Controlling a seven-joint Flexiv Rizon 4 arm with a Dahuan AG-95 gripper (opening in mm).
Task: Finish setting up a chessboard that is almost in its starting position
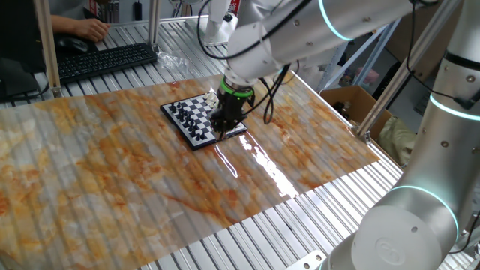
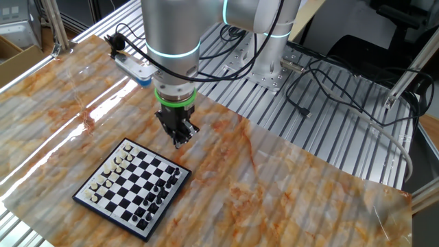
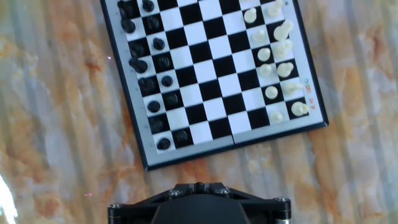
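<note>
Board [image 2: 132, 189]: flat on tabletop [image 2: 288, 185], black and white pieces ranked along opposite edges. End effector [image 2: 180, 137]: above board's edge, apparently empty; aperture cannot be told. Risk: tiny crowded pieces; descending fingers may topple neighbours.

A black keyboard [image 1: 105, 60] lies across the table from an open cardboard box [image 1: 354, 101].

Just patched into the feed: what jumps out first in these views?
The small chessboard on the orange marbled table cover, black pieces along one edge and white along the other. The claw hangs above the cover just off the board's edge; whether it is open or shut is unclear.
</note>
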